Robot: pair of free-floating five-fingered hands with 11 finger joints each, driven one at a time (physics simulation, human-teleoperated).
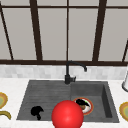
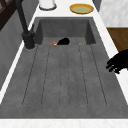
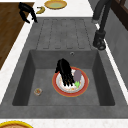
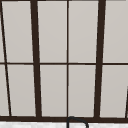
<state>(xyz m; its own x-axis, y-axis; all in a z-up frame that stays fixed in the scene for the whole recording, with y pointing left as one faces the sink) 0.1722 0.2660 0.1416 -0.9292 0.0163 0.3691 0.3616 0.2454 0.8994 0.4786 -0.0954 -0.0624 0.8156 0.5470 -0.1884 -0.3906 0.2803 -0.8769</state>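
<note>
Right robot hand on plate, front view ball-blocked

Even, flat, bright rendered light throughout, with faint shading inside the sink basin and no glare.

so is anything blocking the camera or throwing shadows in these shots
Front view: a big red ball covers the sink's near rim and part of the plate. Right side view: flat, even light, no clear shadow under the right hand. Upper view: plain, glare-free window.
</note>
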